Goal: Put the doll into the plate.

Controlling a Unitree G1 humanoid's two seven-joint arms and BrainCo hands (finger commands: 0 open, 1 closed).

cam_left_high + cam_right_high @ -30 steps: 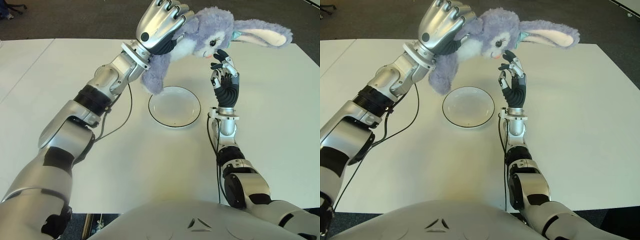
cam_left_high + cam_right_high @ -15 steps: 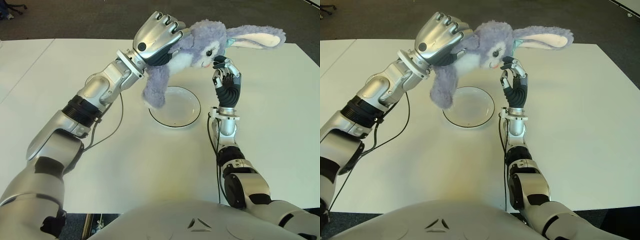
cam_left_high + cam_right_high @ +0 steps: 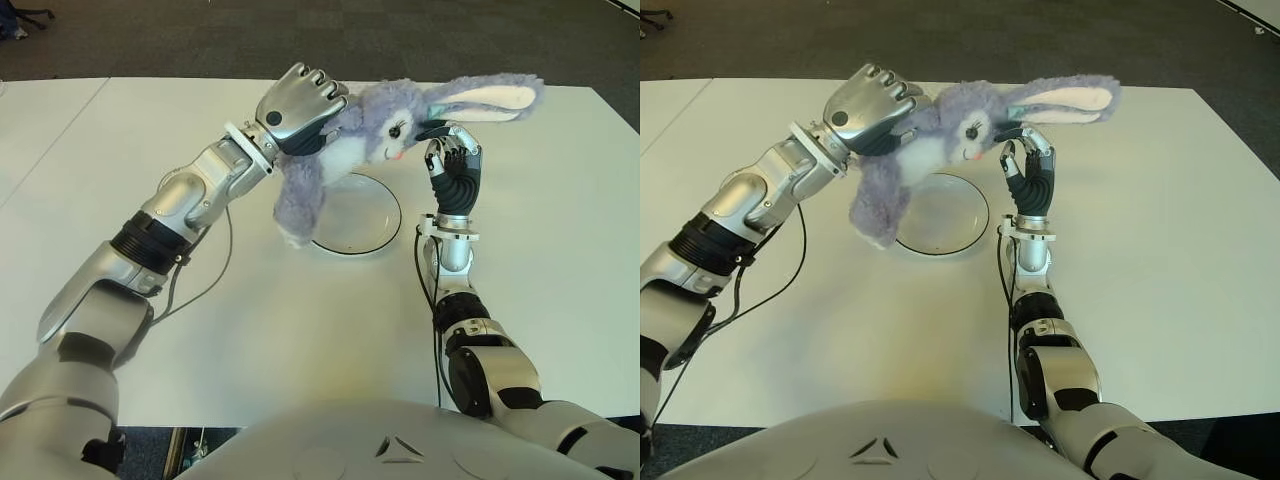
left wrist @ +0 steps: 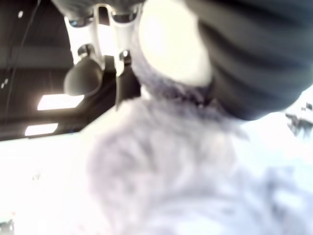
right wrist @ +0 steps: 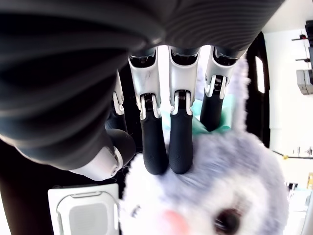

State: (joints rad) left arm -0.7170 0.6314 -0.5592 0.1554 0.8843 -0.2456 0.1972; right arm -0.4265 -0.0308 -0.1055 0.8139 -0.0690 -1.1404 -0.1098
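Note:
A purple plush bunny doll with long ears hangs in the air, my left hand shut on its back. Its head and ears point right, and its legs dangle over the left rim of the white plate. The same grey-purple fur fills the left wrist view. My right hand stands upright just right of the plate, fingers relaxed. Its fingertips touch the doll's head below the ear without gripping it.
The white table spreads all around the plate. A seam between table tops runs at the far left. Dark floor lies beyond the far edge.
My left hand has come down and nearer with the doll, so its legs now hang at the plate's left rim. The right hand has stayed put, and the doll's head has met its fingertips.

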